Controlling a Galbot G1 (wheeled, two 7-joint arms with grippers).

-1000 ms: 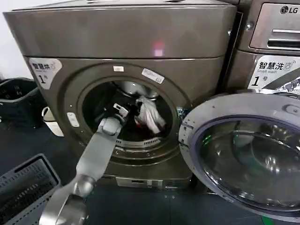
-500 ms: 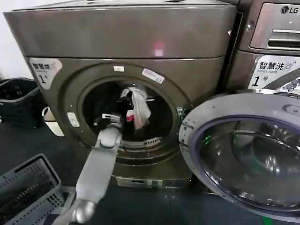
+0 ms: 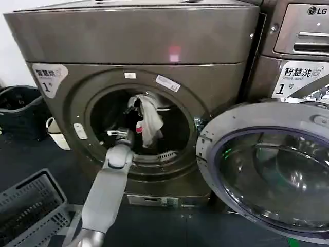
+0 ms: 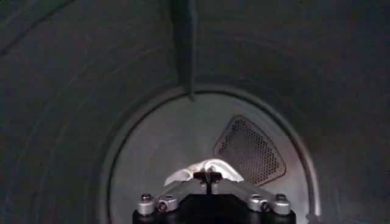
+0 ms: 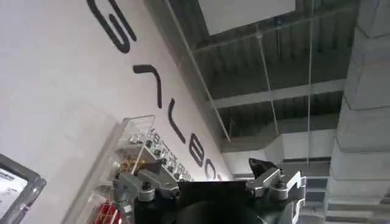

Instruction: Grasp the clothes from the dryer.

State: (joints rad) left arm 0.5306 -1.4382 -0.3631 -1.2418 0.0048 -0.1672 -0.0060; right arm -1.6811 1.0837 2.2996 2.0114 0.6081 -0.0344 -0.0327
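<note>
The bronze-grey dryer (image 3: 133,41) stands in front of me with its round mouth open. My left gripper (image 3: 136,112) is inside the drum, shut on a white piece of the clothes (image 3: 150,122) that has dark parts. The piece hangs from the fingers in the upper middle of the mouth. In the left wrist view the left gripper (image 4: 207,177) has its jaws pressed together, and white fabric (image 4: 183,175) bulges out on both sides, with the drum's back wall (image 4: 183,134) behind it. My right gripper (image 5: 204,178) is open, held up and facing a lettered wall.
The dryer's round glass door (image 3: 267,164) hangs open at the right. An LG-marked machine (image 3: 300,31) stands at the far right. A grey slatted basket (image 3: 25,206) lies on the floor at the lower left, and a dark crate (image 3: 15,108) is behind it.
My left gripper has risen and drawn back toward the drum's mouth, taking the white piece up and to the left. The piece now hangs higher in the opening.
</note>
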